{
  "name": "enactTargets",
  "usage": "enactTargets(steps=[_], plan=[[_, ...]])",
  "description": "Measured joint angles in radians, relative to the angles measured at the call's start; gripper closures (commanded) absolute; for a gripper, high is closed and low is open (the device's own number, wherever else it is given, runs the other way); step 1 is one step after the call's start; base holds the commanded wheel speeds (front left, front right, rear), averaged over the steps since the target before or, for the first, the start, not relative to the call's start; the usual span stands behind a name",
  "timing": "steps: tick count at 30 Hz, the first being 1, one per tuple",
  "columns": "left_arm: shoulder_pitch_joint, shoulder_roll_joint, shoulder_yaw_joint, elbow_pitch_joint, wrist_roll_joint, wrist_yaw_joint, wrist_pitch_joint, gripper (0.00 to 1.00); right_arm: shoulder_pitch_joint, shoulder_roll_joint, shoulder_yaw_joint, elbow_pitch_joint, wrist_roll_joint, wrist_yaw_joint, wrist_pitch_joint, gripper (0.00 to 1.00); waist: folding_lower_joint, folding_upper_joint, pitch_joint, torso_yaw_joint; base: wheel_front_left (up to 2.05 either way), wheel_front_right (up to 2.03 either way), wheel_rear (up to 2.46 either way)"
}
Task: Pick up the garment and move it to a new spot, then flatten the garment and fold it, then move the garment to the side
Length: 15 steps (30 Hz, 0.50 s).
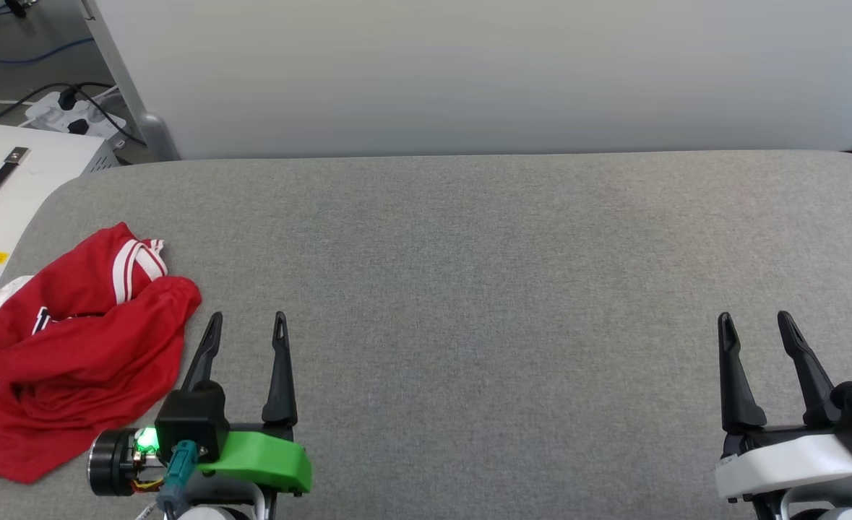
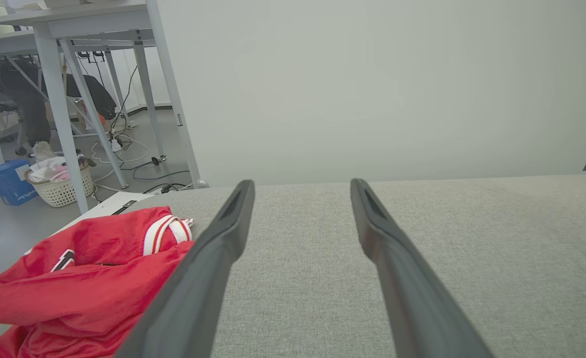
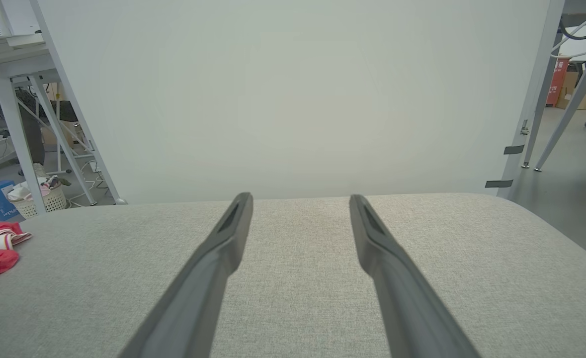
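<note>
**Pick-up not yet begun: jersey heaped at the table's left end**

Head view: I see the garment [image 1: 82, 347], a red jersey with striped trim, crumpled at the near left corner of the grey padded table [image 1: 469, 289]. Its outer folds lie close to the table's left rim. My left gripper [image 1: 248, 318] hovers at the table's near edge just beside the heap, fingers spread and empty. My right gripper [image 1: 754, 316] hangs over the table's near right part, well apart from the cloth, also spread and empty.

Left wrist view: both fingers point toward the table's far edge with bare grey between them. The jersey sits off to their left, and I cannot tell whether the nearer finger brushes it.

Right wrist view: the fingers are parted over bare table, with a scrap of red at the table's left end.

I judge the first step, the pick-up, is in hand but not started. The next move calls for turning the left arm toward the table's left corner, lowering onto a raised fold, and pinching deep enough that the thin fabric cannot slip. Then I would carry it to the table's middle.
</note>
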Motion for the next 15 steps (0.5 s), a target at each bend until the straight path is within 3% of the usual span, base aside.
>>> enactTargets(steps=[15], plan=[[0.000,0.000,-0.007,0.015,-0.009,0.000,-0.033,0.00,0.010,0.000,-0.001,0.001,0.011,0.000,-0.031,0.00,0.0000,0.0000,0.008,-0.001,0.00,0.00,0.00]])
